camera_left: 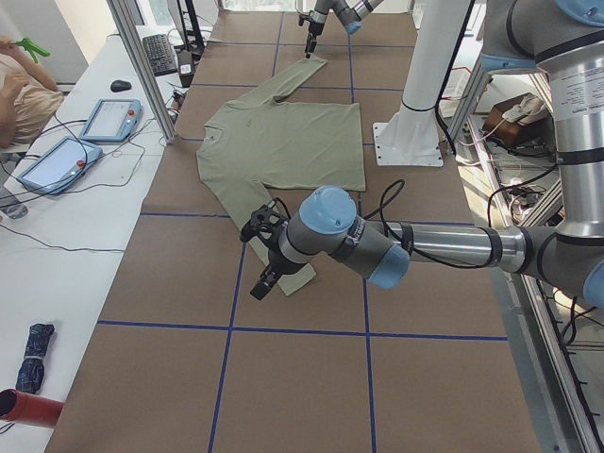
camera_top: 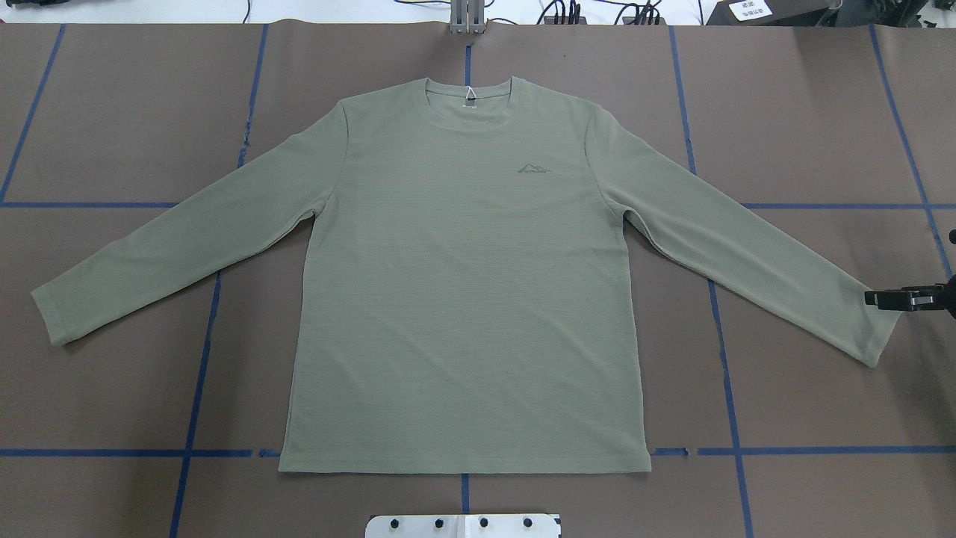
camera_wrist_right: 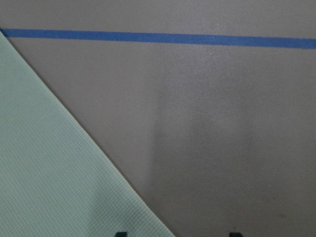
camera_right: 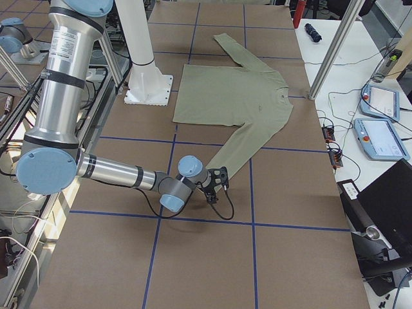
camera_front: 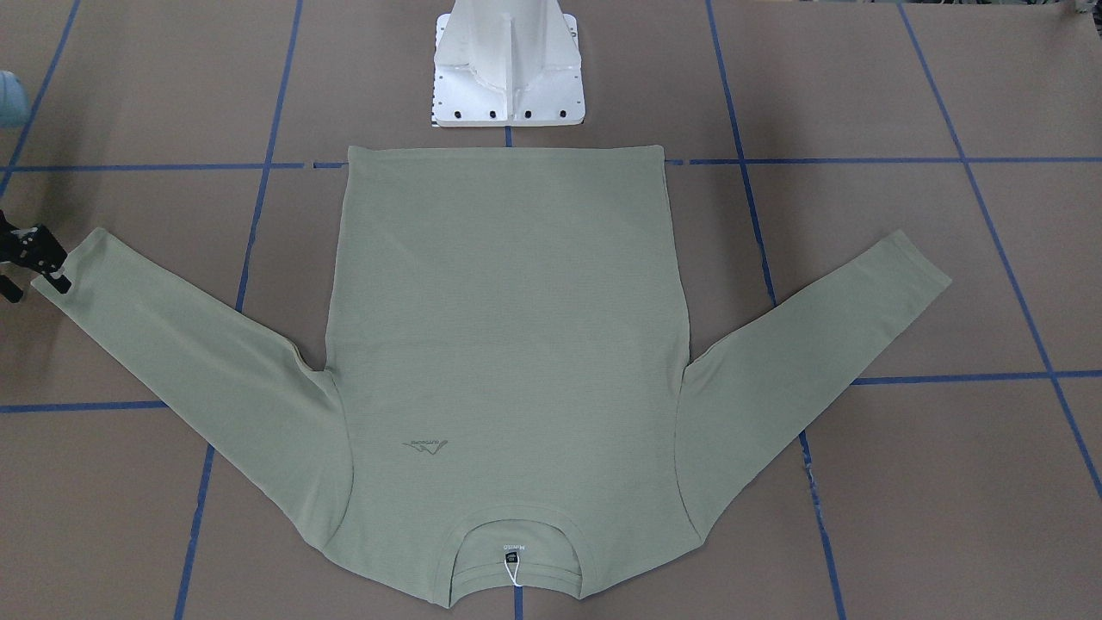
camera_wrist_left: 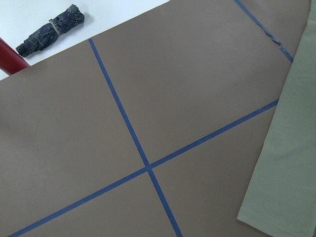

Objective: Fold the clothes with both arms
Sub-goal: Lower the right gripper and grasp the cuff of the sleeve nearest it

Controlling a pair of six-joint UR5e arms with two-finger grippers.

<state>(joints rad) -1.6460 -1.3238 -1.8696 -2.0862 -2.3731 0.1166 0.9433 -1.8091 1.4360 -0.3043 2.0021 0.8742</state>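
The sage-green long-sleeved shirt [camera_top: 463, 299] lies flat and face up on the brown table, collar away from the robot, both sleeves spread out and down. My right gripper [camera_top: 887, 299] is low at the right sleeve's cuff; it also shows in the front view [camera_front: 47, 267]. In the right wrist view the gripper [camera_wrist_right: 177, 234] is open, one fingertip [camera_wrist_right: 121, 233] over the sleeve [camera_wrist_right: 49, 173], the other over bare table. My left gripper [camera_left: 267, 274] hovers near the left cuff, seen only from the side; it is open. The left wrist view shows the sleeve's end [camera_wrist_left: 291, 163].
The white pedestal base [camera_front: 508, 77] stands just behind the shirt's hem. Blue tape lines [camera_top: 198, 373] cross the table. A folded umbrella [camera_wrist_left: 52, 29] and a red cylinder [camera_wrist_left: 7, 59] lie on the white side table, along with tablets [camera_left: 94, 123].
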